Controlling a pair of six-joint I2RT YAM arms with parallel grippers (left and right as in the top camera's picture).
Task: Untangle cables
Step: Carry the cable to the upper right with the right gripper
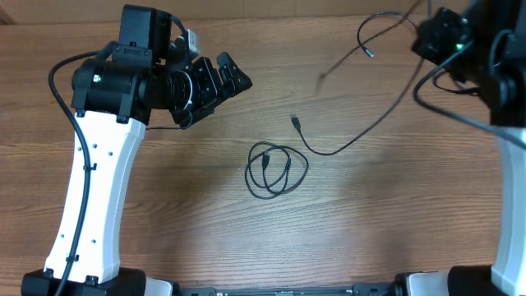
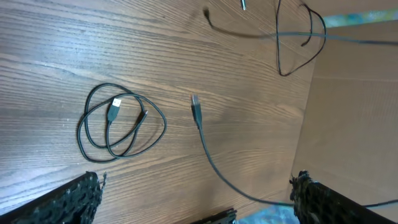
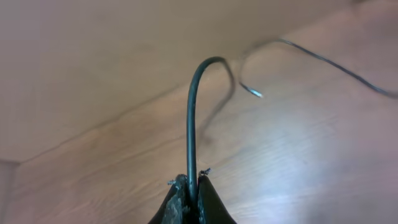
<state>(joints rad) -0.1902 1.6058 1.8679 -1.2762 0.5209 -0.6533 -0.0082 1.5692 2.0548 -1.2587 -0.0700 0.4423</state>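
Overhead: 1 black cable (image 1: 277,169) coiled, 1 loose strand (image 1: 362,131) pinched in right tool (image 3: 189,183); left tool (image 1: 220,85) gapes.

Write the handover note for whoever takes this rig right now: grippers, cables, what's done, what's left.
Left gripper: jaws open, empty, above the table.
Right gripper: shut on the long cable, holding it up at the far right.
Long cable: its plug end lies on the table beside the coiled cable, not touching it.
Done: the two cables are apart.
Left: the coiled cable lies in overlapping loops and probably needs opening out; the long cable needs laying flat.
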